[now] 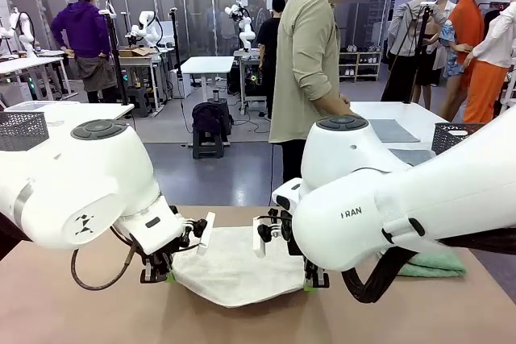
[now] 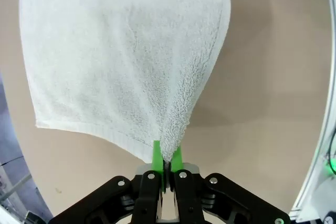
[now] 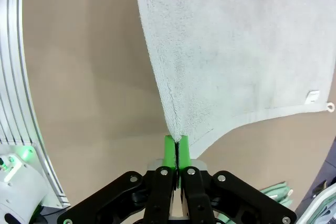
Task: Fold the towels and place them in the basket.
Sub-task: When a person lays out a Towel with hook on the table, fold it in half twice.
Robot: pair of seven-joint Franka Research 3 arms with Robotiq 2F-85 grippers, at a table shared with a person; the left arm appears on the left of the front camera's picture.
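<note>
Cream towel [image 2: 126,51] fluffy terry cloth (hemmed edge); table [image 2: 273,77] smooth, matt

The left arm [image 1: 72,191] and right arm [image 1: 387,215] hang low over the table [image 1: 81,312], with the white towel [image 1: 234,267] spanning the gap between them. The green towel [image 1: 435,263] lies far right. The near edge and left corner are bare.

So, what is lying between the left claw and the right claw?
The cream towel spans that stretch in the front view; the left claw and the right claw each pinch one corner of it.
</note>
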